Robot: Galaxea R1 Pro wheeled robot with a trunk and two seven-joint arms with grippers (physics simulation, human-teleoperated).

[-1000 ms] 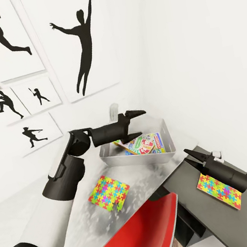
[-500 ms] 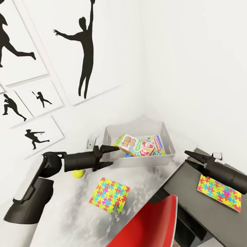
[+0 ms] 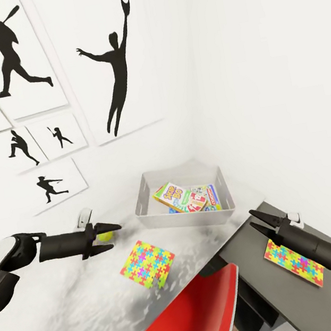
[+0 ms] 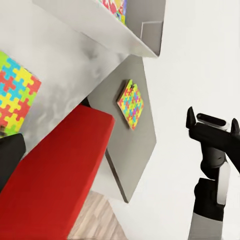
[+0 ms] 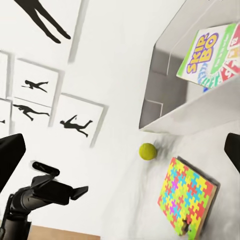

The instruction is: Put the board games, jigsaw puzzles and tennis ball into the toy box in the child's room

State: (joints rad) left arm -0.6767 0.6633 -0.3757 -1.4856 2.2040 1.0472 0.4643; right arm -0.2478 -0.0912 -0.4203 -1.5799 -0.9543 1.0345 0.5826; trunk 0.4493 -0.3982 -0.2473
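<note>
Now left gripper (image 3: 108, 236) fingers spread, tennis ball (image 3: 106, 237) on table beyond tips; right gripper (image 3: 260, 221) spread, puzzle (image 3: 294, 263) behind its fingers.

You have three board games (image 3: 190, 198) lying in one toy box (image 3: 152, 215), two jigsaw puzzles (image 3: 147, 263) on the table (image 3: 75, 304), one tennis ball (image 3: 105, 236), one red chair (image 3: 191, 317), and six silhouette posters (image 3: 110, 61) on the wall.
</note>
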